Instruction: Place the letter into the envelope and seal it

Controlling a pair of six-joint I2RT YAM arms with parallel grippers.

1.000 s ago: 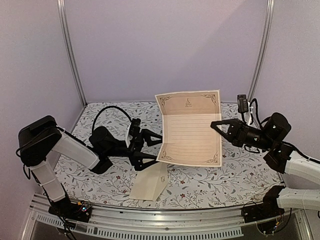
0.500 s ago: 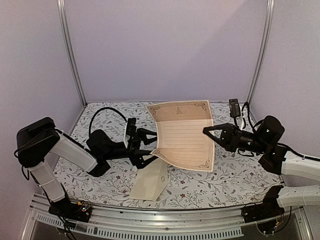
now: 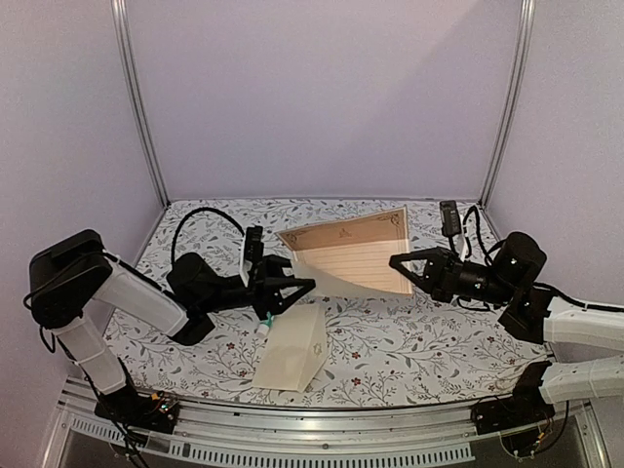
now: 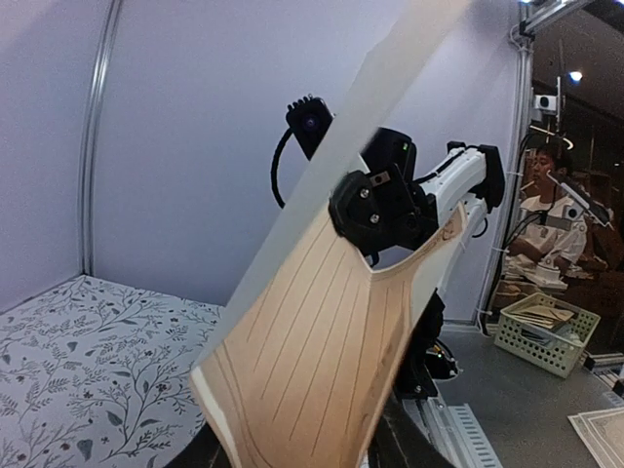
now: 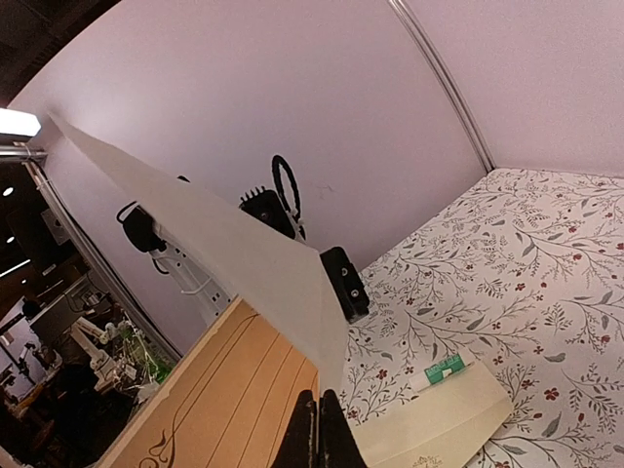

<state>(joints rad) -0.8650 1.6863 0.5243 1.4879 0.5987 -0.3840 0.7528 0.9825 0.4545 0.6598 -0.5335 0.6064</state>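
Observation:
The tan letter (image 3: 351, 255), with its dark border and ruled lines, hangs bowed in the air between both arms. My right gripper (image 3: 398, 268) is shut on its right edge; in the right wrist view the fingers (image 5: 319, 419) pinch the sheet (image 5: 224, 390). My left gripper (image 3: 308, 285) has its fingers drawn in on the letter's lower left edge. In the left wrist view the curved sheet (image 4: 322, 331) fills the gap between the dark fingers. The cream envelope (image 3: 292, 359) lies flat on the table below, also visible in the right wrist view (image 5: 439, 424).
A small white and green glue stick (image 3: 265, 328) lies by the envelope's far left corner. The floral tablecloth (image 3: 439, 341) is bounded by purple walls and metal posts (image 3: 136, 107). A basket (image 4: 541, 331) stands outside the cell.
The right arm has carried the letter left and lower, and its lower part has curled up toward the front. The left gripper's wide-open fingers have closed in on the letter's left edge.

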